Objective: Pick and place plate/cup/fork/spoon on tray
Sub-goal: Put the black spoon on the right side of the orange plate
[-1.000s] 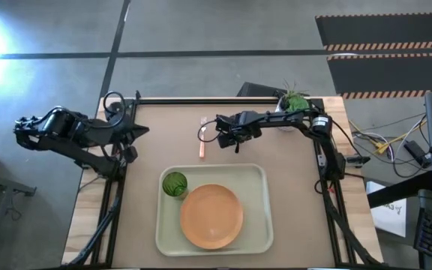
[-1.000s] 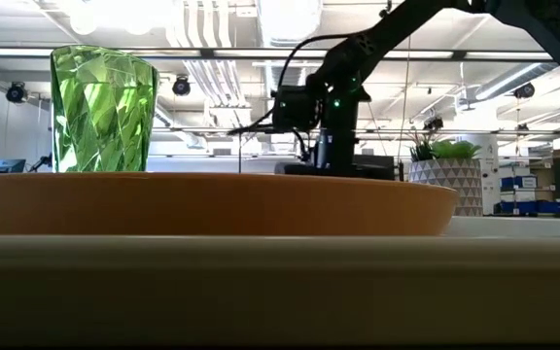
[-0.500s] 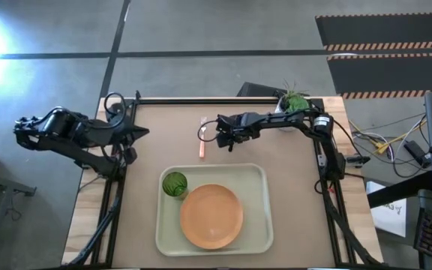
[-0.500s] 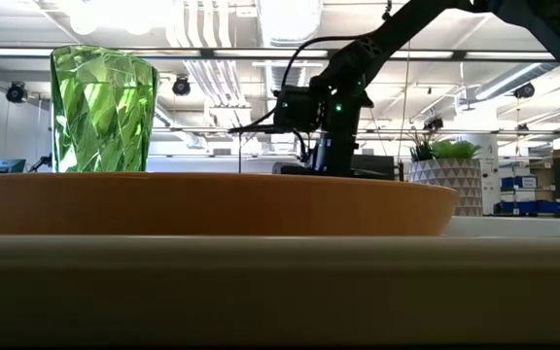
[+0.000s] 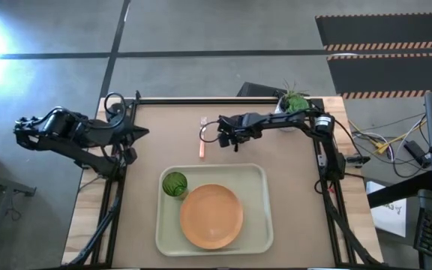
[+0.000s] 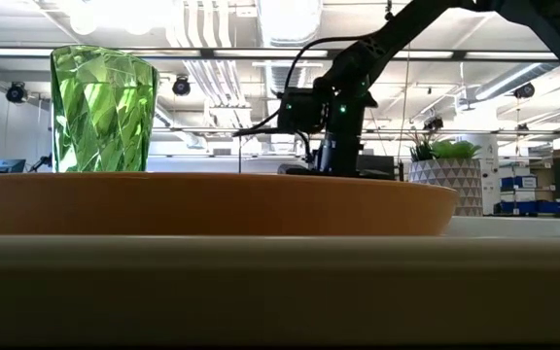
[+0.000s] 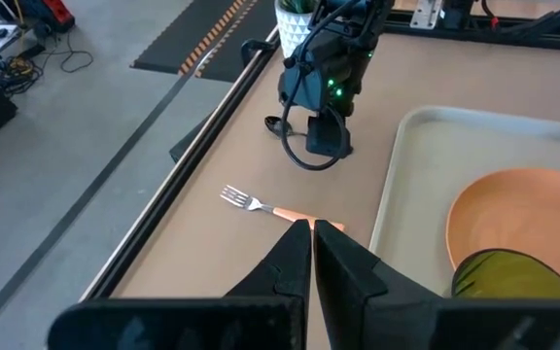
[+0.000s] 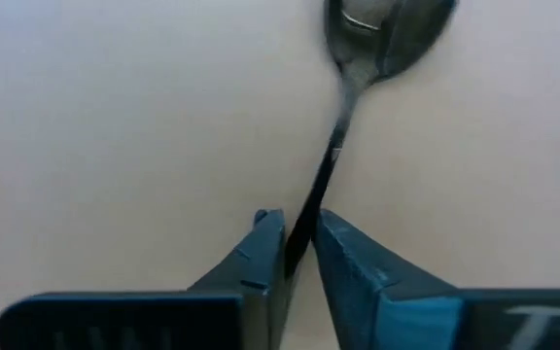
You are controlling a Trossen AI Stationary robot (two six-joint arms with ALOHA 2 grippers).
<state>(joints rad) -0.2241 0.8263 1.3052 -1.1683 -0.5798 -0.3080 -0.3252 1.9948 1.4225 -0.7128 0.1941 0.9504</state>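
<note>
Beyond tray (image 5: 261,176), your right gripper (image 8: 297,255) sits low on table (image 5: 291,187), jaws clenched around spoon (image 8: 358,68) handle; fork (image 5: 202,139) just beside. Plate (image 5: 212,216), cup (image 5: 175,184) on tray. Your left gripper (image 7: 312,236) clenched empty, table's left edge.

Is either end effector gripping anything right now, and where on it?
Yes: the right end effector is shut on the spoon by its thin handle, bowl pointing away. The left end effector is shut and holds nothing.
</note>
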